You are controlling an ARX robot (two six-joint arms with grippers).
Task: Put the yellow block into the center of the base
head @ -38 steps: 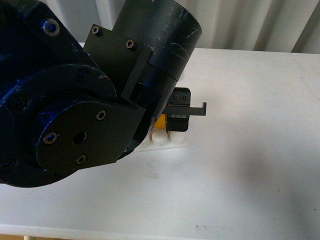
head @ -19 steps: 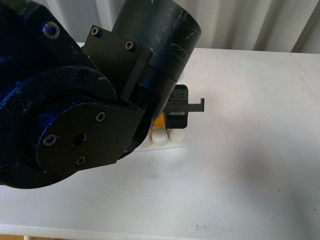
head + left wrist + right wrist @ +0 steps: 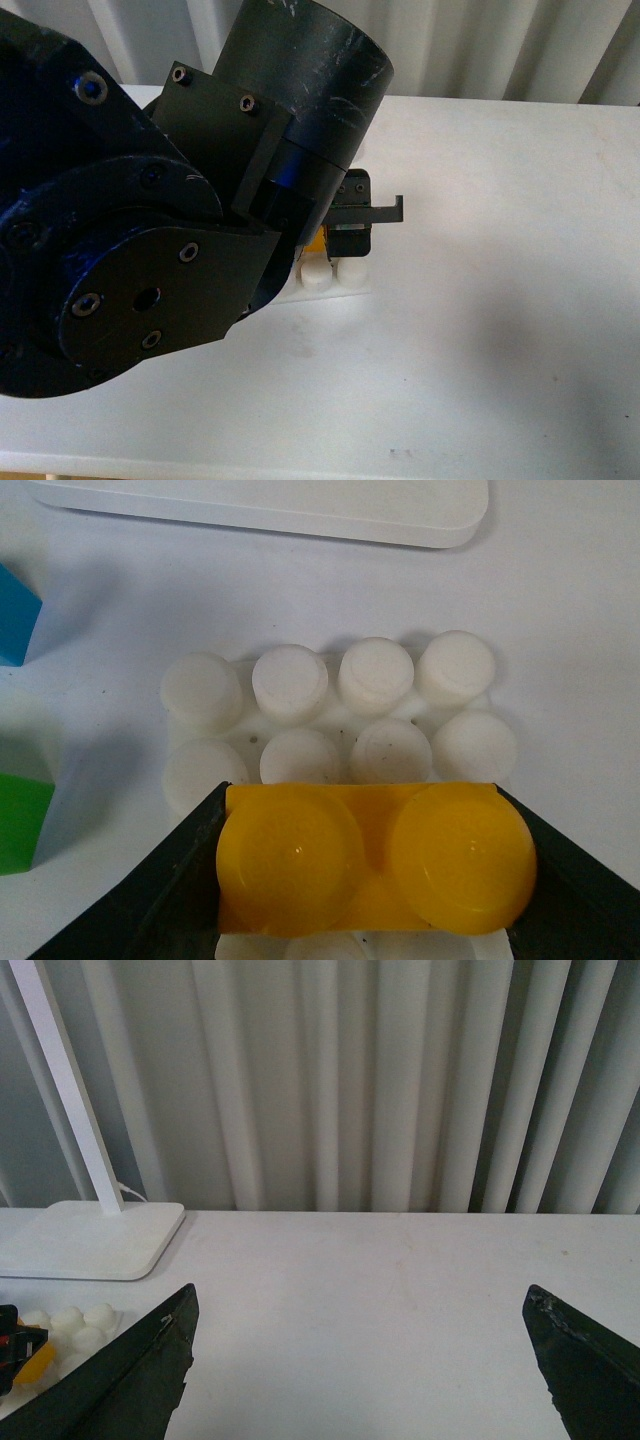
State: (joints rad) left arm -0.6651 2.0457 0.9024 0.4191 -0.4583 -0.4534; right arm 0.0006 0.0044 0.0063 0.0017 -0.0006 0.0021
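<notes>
Front view: what is logged, from the left across?

Most of the left half is filled by the left arm (image 3: 150,250). Past its edge a sliver of the yellow block (image 3: 317,240) is seen, with the left gripper (image 3: 350,235) just beside it, lowered over the base (image 3: 335,278). White table (image 3: 500,330) is recorded to the right.

Left wrist view: what is noted of the pincer?

A blue block (image 3: 15,615) and a green block (image 3: 22,825) are cut off at the frame edge, apart from the base. The yellow block is clamped between the two black fingers (image 3: 170,890), one pressed against each short end, so the jaws are closed to the block's length. Its two studs face the camera. It is held over the base's inner studs, with two rows of white studs showing beyond it and a few more showing on its near side. Whether it is pressed home cannot be told. A lamp foot (image 3: 300,505) lies beyond the base, apart from it.

Right wrist view?

The lamp post (image 3: 70,1090) is seen rising from the foot, and the base with a bit of yellow on it is glimpsed near the foot. The right gripper (image 3: 360,1380) is spread wide, with nothing held and only bare table between its fingers. A pleated curtain (image 3: 400,1080) is recorded behind the table.
</notes>
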